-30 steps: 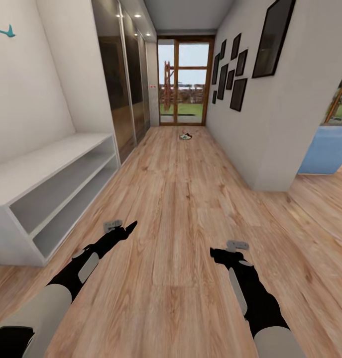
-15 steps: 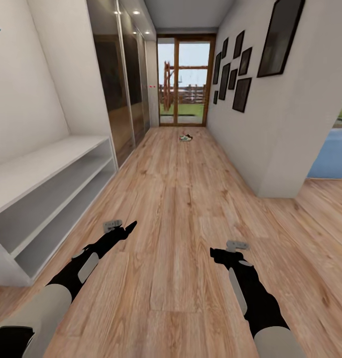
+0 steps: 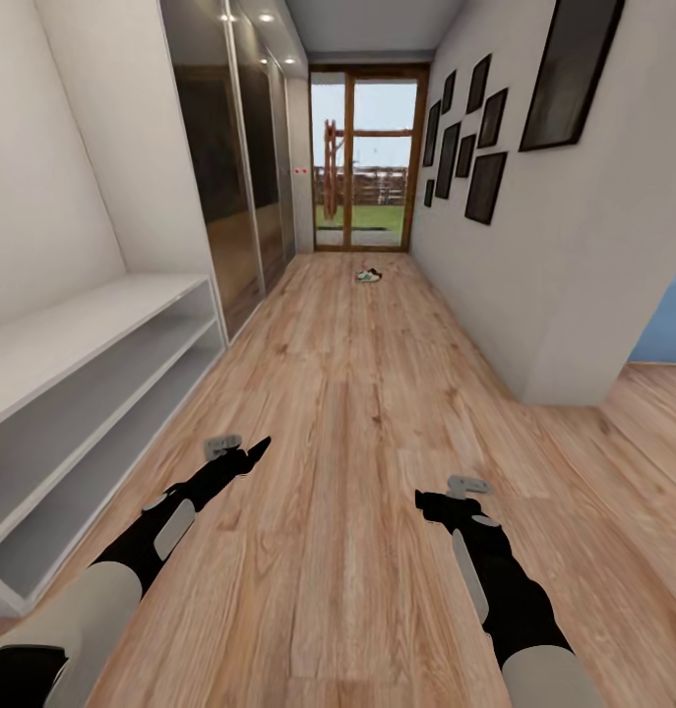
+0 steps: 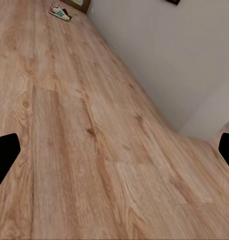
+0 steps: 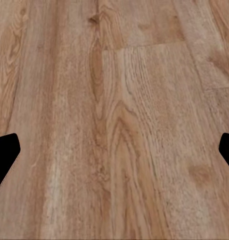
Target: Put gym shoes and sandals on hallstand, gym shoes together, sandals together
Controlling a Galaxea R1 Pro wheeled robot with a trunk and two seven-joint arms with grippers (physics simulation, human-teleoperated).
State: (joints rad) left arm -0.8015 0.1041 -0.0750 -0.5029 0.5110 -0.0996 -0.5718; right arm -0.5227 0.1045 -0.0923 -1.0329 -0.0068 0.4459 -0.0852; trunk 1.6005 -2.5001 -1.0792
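**A:** Left gripper [image 3: 241,450] and right gripper [image 3: 454,494], both empty with jaws apart in the wrist views, hang low over the corridor floor [image 3: 357,413].

**B:** And the shoes?

**A:** A gym shoe [image 3: 368,276] lies far ahead, between the two grippers' lines, near the glass door [image 3: 365,157]; its long axis is too small to read. The hallstand [image 3: 72,393] stands outboard of the left gripper.

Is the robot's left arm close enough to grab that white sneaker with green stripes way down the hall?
Probably not. The cream-white sneaker with green stripes lies far down the wood-plank floor near the glass door, while the left end effector hangs low near the robot.
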